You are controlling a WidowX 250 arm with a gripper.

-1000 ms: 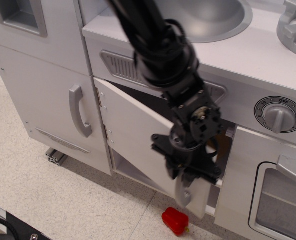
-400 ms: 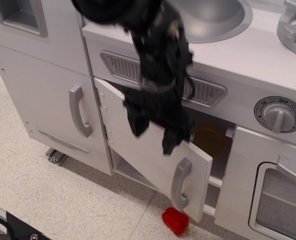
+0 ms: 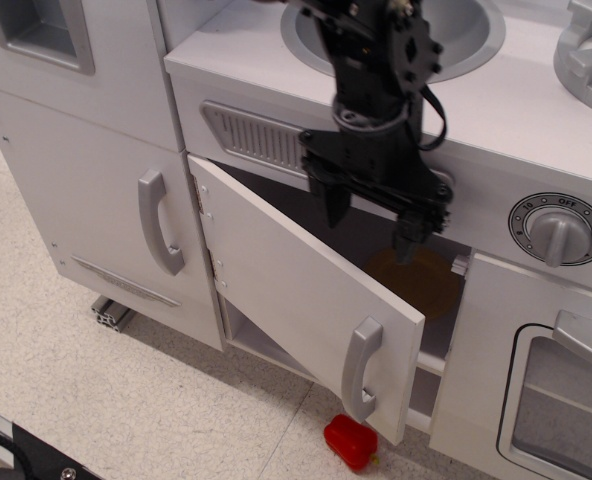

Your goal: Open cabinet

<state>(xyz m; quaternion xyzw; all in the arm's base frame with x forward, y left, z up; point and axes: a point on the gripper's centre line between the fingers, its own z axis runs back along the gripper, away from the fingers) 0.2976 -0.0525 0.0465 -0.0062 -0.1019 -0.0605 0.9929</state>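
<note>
**A:** ok so where's the cabinet door (image 3: 296,290) at right now?

**B:** It's swung out, hinged on its left edge, with the free right edge angled toward the camera and hanging over the floor (image 3: 96,390). Grey bar handle (image 3: 360,368) sits near that free edge, upright-ish. You can see into the cupboard through the gap behind it, and there's a round brownish thing (image 3: 416,283) inside, can't make out what it is exactly.

**A:** and the pincer?

**B:** The pincer (image 3: 372,220) is up above the door, in front of the grey vent strip (image 3: 251,135) under the counter (image 3: 496,95). Its two black fingers (image 3: 337,203) point down and are spread apart with nothing between them. It isn't touching the door or the handle, there's clear air between them.

**A:** anything else around?

**B:** Yeah, the black arm (image 3: 376,60) comes down across the sink bowl (image 3: 456,35). To the left there's the taller narrow door (image 3: 86,200) with its own grey handle (image 3: 159,222), closed. On the right a round dial (image 3: 558,230) and below it the oven door (image 3: 536,380) with a window. On the floor just under the open door's bottom corner there's a little red thing (image 3: 350,442), looks like a toy pepper maybe, near the door's lower edge but I can't tell if it's touching.
</note>
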